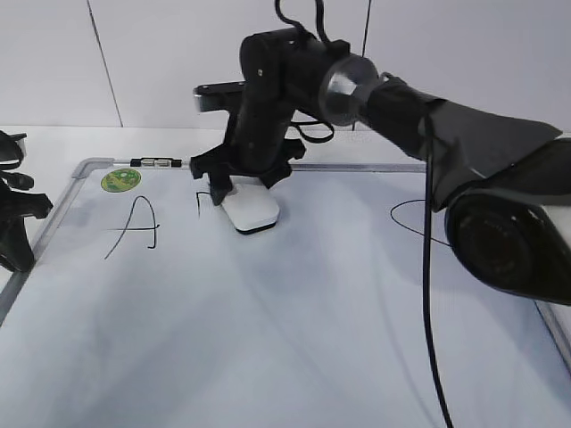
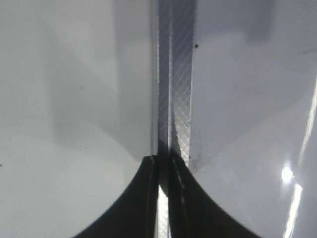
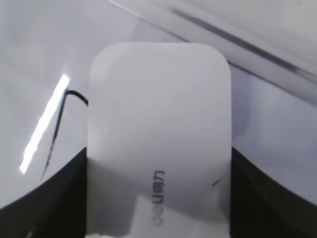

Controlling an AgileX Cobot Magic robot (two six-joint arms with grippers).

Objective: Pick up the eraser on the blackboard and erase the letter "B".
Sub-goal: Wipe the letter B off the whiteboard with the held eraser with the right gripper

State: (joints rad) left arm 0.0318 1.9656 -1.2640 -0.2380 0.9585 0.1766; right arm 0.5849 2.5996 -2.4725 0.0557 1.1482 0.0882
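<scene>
My right gripper (image 1: 241, 189) is shut on the white eraser (image 1: 251, 212), pressing it flat on the blackboard (image 1: 294, 303) where the letter "B" (image 1: 202, 201) stands. Only the B's left stroke and upper corner show; the rest is under the eraser or gone. In the right wrist view the eraser (image 3: 159, 139) fills the space between the jaws (image 3: 158, 198), with the leftover black stroke (image 3: 62, 116) at its left. My left gripper (image 1: 16, 234) hovers at the board's left edge; its jaws (image 2: 163, 171) are shut and empty over the silver frame (image 2: 176, 99).
A letter "A" (image 1: 136, 227) stands left of the eraser, part of a "C" (image 1: 412, 220) at the right behind my right arm. A green sticker (image 1: 120, 180) and a small marker (image 1: 155, 162) sit at the board's top left corner.
</scene>
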